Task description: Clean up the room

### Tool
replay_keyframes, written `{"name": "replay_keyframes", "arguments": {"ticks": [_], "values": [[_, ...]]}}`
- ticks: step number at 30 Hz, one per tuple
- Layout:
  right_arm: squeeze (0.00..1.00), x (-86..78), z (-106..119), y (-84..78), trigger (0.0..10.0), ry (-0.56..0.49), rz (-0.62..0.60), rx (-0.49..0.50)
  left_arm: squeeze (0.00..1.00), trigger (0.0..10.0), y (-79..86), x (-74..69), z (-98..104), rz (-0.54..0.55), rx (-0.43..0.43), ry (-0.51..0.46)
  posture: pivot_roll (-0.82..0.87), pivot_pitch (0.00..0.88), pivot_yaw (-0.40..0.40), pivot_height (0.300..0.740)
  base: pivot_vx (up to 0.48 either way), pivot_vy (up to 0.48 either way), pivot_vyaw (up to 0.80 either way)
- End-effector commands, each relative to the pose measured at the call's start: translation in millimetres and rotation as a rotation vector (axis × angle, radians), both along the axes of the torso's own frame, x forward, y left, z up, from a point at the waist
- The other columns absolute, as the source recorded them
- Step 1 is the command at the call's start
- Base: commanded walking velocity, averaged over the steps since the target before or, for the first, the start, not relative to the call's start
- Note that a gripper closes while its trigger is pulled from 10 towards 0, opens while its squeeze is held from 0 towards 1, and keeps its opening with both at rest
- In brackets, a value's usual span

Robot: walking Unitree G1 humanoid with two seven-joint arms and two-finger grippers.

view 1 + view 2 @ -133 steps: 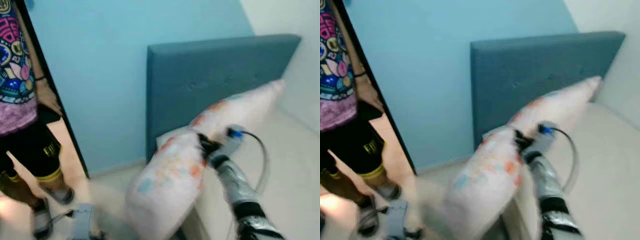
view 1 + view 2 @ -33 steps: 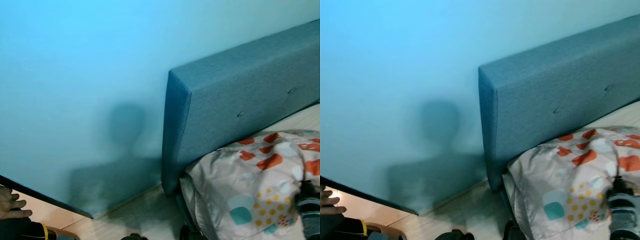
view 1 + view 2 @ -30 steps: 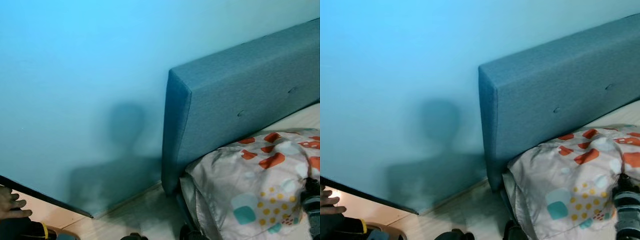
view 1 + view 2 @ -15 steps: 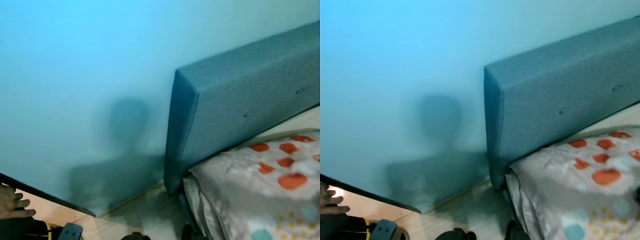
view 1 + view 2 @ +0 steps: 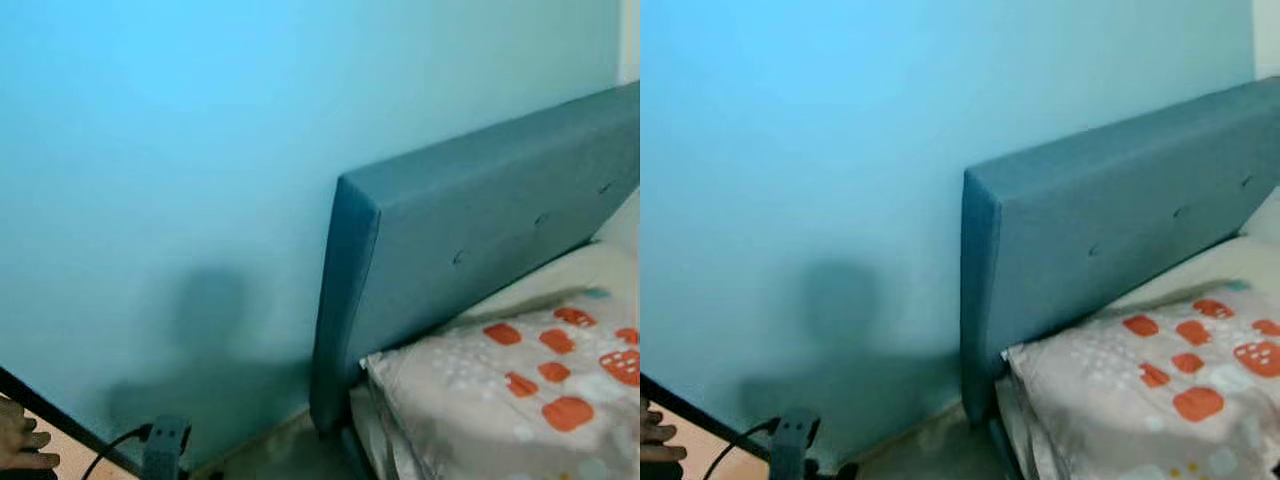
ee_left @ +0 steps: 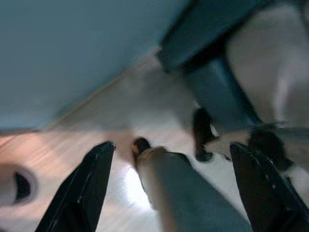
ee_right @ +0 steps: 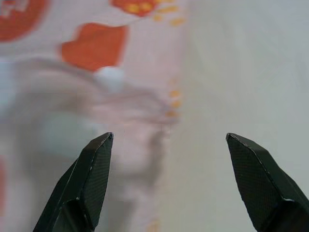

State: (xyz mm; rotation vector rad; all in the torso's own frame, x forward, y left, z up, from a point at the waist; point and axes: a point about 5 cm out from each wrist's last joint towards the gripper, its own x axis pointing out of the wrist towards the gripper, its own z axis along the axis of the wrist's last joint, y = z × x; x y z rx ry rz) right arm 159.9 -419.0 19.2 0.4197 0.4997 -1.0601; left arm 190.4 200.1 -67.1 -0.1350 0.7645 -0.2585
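A white pillow (image 5: 520, 400) with orange and yellow patches lies at the head of the bed, against the blue-grey headboard (image 5: 480, 240). In the right wrist view my right gripper (image 7: 169, 140) is open just above the pillow (image 7: 91, 53) and the pale sheet (image 7: 251, 72), with nothing between its fingers. My left gripper (image 6: 171, 147) hangs open over the wooden floor (image 6: 120, 111) beside the bed frame. The left arm's wrist (image 5: 165, 448) shows at the bottom left of the left eye view.
A light blue wall (image 5: 200, 150) stands behind the headboard. A person's hand (image 5: 18, 447) is at the bottom left edge, beyond a dark door edge (image 5: 60, 425). A strip of floor (image 5: 930, 450) runs between wall and bed.
My right gripper has let go of the pillow and dropped out of the eye views. The pillow now lies flat on the bed. The camera has shifted and my left wrist has moved a little.
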Motion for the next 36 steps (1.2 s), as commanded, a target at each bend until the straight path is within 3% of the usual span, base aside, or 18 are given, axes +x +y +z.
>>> {"name": "replay_keyframes", "arguments": {"ticks": [1,4,6,7,8,9,10,11,12,14,17,20,25,29,36], "values": [[0.0,-3.1,-7,5.8,10.0,0.02,0.015,0.006,0.0,10.0,-6.0,-5.2,-3,-0.078,-0.028,0.031,0.02,0.025,-0.039,0.74,0.0,0.0,-0.77],[0.0,11.5,-21,30.0,10.0,0.028,0.078,0.061,0.0,10.0,-15.4,-14.2,-5,-0.302,-0.051,0.07,0.02,0.0,-0.047,0.74,0.0,0.0,-0.77],[0.0,11.5,-21,30.0,10.0,0.028,0.078,0.061,0.0,10.0,-15.4,-14.2,-5,-0.302,-0.051,0.07,0.02,0.0,-0.047,0.74,0.0,0.0,-0.77],[0.0,17.7,-28,42.8,10.0,0.044,0.114,0.088,0.0,10.0,-23.9,-16.3,-1,-0.422,-0.154,0.069,0.03,0.0,-0.057,0.74,0.0,0.0,-0.77],[0.0,17.7,-28,42.8,10.0,0.044,0.114,0.088,0.0,10.0,-23.9,-16.3,-1,-0.422,-0.154,0.069,0.03,0.0,-0.057,0.74,0.0,0.0,-0.77],[0.0,20.2,-32,48.9,10.0,0.055,0.134,0.102,0.0,10.0,-28.8,-15.7,3,-0.479,-0.23,0.054,0.03,0.0,-0.058,0.74,0.0,0.0,-0.77],[0.0,20.2,-32,48.9,10.0,0.055,0.134,0.102,0.0,10.0,-28.8,-15.7,3,-0.479,-0.23,0.054,0.03,0.0,-0.058,0.74,0.0,0.0,-0.77],[0.0,22.9,-34,54.1,10.0,0.064,0.155,0.111,0.0,10.0,-33.9,-12.9,8,-0.531,-0.303,0.03,0.03,0.0,-0.062,0.74,0.0,0.0,-0.77],[0.0,22.9,-34,54.1,10.0,0.064,0.155,0.111,0.0,10.0,-33.9,-12.9,8,-0.531,-0.303,0.03,0.03,0.0,-0.062,0.74,0.0,0.0,-0.77],[0.0,26.6,-36,58.9,10.0,0.072,0.184,0.117,0.0,10.0,-41.5,-7.0,16,-0.591,-0.389,-0.011,0.03,0.0,-0.069,0.74,0.0,0.0,-0.77],[0.0,27.5,-36,59.8,10.0,0.073,0.19,0.117,0.0,10.0,-43.4,-5.4,18,-0.604,-0.409,-0.021,0.03,0.0,-0.069,0.74,0.0,0.0,-0.77],[0.0,28.7,-40,66.2,10.0,0.098,0.23,0.13,0.0,10.0,-59.1,12.0,34,-0.649,-0.483,-0.119,0.03,0.0,-0.081,0.74,0.0,0.0,-0.77],[0.0,25.7,-48,75.7,10.0,0.139,0.271,0.151,0.0,10.0,-75.4,30.3,49,-0.654,-0.53,-0.219,0.02,0.0,-0.09,0.74,0.0,0.0,-0.77],[0.0,22.5,-63,99.0,10.0,0.202,0.38,0.174,0.0,10.0,-95.0,55.4,67,-0.566,-0.576,-0.347,0.02,0.0,-0.092,0.74,0.0,0.0,-0.77],[0.0,18.0,-75,117.4,10.0,0.233,0.446,0.205,0.0,10.0,-105.9,72.2,82,-0.461,-0.619,-0.438,0.0,0.0,-0.091,0.74,0.0,0.0,-0.77]]}}
